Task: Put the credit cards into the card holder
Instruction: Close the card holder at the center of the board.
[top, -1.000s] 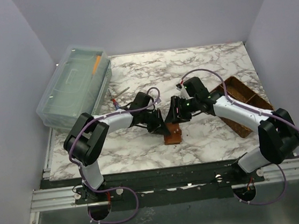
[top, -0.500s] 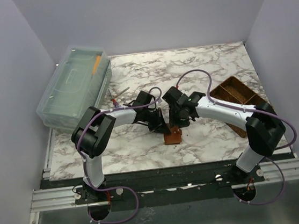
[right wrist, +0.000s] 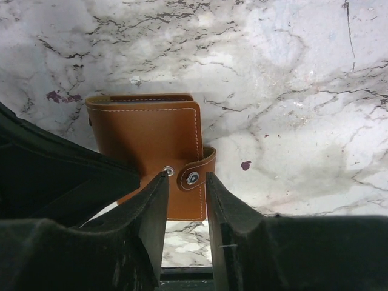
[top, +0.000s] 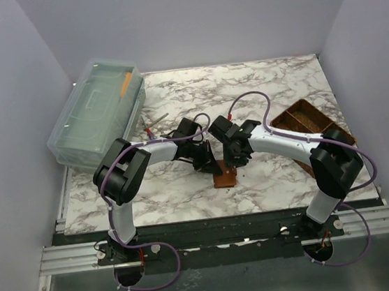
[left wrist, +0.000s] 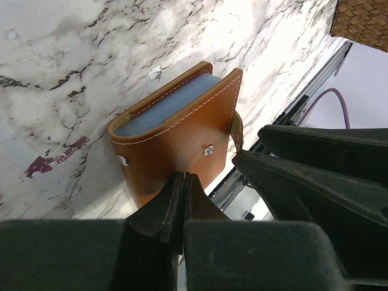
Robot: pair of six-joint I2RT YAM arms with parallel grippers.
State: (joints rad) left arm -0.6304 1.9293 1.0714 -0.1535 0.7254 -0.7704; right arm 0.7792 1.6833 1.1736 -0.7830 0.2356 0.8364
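Two sets of fingers meet over the card holder (top: 224, 177), which sits on the worktop (top: 265, 85) mid-front, just toward the arm bases from the left fingers (top: 208, 163) and right fingers (top: 237, 158). Left wrist view: those fingers are closed, seemingly pinching the cover's near edge; a blue-grey layer shows inside, cards or lining unclear. Right wrist view: fingers parted, empty, straddling the snap tab (right wrist: 195, 174), with the holder lengthwise straight ahead.

We're in a robotics lab cell: plain grey walls (top: 187, 20) box in a marble-patterned desk (top: 257, 82), robot arms (top: 120, 175) bolted to an aluminium rail (top: 67, 257) along its near edge, purple cables (top: 253, 94) trailing.
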